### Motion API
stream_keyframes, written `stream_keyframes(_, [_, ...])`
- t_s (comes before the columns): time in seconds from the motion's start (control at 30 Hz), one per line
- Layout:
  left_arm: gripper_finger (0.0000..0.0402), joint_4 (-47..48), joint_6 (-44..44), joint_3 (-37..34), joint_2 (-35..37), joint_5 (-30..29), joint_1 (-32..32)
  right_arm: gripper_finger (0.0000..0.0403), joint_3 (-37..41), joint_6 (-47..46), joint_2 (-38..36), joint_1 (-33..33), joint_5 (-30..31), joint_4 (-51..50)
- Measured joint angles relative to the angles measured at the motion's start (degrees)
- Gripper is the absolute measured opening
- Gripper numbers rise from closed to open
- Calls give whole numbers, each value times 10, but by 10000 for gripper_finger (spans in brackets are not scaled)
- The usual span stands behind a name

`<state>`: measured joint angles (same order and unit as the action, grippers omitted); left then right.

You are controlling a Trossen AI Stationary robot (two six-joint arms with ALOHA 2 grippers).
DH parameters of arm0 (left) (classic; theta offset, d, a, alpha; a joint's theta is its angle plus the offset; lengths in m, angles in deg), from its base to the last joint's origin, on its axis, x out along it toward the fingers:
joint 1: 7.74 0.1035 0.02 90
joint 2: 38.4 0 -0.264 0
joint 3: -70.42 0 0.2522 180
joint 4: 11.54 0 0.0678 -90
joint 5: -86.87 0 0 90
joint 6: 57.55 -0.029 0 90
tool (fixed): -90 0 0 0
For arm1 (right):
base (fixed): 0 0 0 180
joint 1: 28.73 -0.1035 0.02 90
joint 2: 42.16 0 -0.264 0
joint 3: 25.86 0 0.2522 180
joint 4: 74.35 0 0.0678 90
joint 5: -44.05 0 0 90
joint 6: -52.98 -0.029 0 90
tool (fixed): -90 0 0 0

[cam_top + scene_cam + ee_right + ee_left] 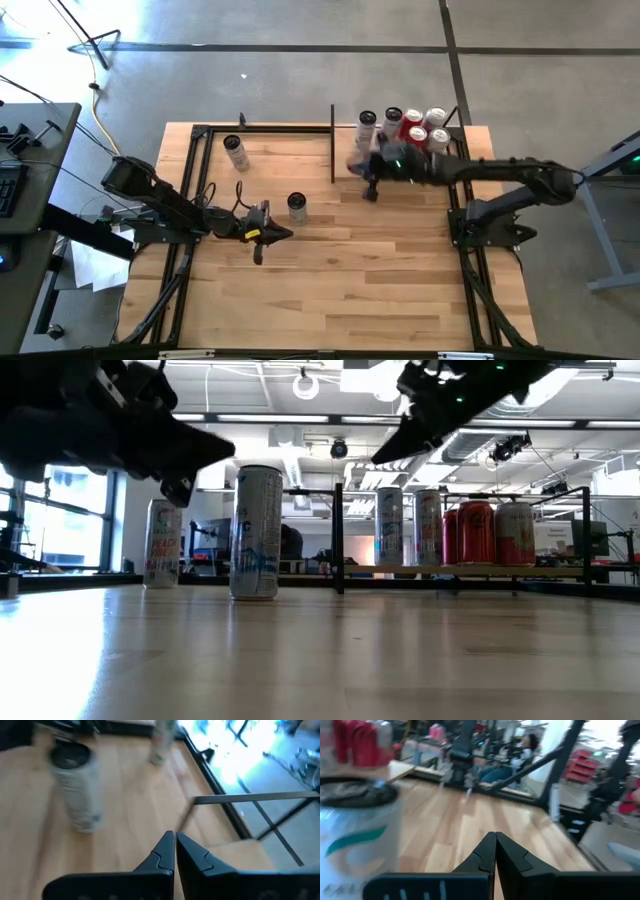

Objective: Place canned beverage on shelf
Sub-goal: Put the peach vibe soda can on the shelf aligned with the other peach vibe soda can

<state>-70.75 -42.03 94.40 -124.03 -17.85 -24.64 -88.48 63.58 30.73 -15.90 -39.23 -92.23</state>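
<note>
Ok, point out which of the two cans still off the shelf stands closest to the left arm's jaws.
The silver can near the table's middle, just beyond the left gripper. The other loose can stands farther off, toward the table's far edge, left of the shelf.

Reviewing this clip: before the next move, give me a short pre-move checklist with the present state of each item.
1. Left hand empty: ok, its fingers meet with nothing between them in the left wrist view.
2. Right hand empty: ok, fingers closed on nothing, near the shelf.
3. Cans left to place: ok, two silver cans stand upright on the table, the near can and the far can.
4. Near can close to the left hand: ok, just beside it.
5. Free room on the shelf: ok, bare wood beside the shelved cans.
6. Shelved cans upright: ok.
</note>
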Motion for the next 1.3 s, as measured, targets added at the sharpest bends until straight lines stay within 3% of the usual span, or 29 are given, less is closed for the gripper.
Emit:
stream_keyframes(0.17, [0,114,3,0,89,5,-4,0,119,-44,-42,-77,52,136])
stream_keyframes(0.37, [0,317,-3,26,241,-18,24,0,187,-82,-50,-138,87,204])
stream_keyframes(0.5, [0,604,-19,130,348,1,65,0,197,-87,-50,-159,103,213])
stream_keyframes(0.63, [0,914,-28,286,389,-6,117,0,198,-80,-50,-171,104,214])
stream_keyframes(0.8, [0,1190,2,477,363,-9,201,0,198,-65,-50,-183,105,212])
stream_keyframes(1.0, [4,1437,-16,647,260,0,318,0,198,-52,-50,-191,105,218])
stream_keyframes(1.17, [36,1542,-56,731,158,64,403,0,198,-58,-50,-201,97,218])
stream_keyframes(1.3, [85,1575,-95,767,86,79,449,0,198,-72,-50,-215,93,217])
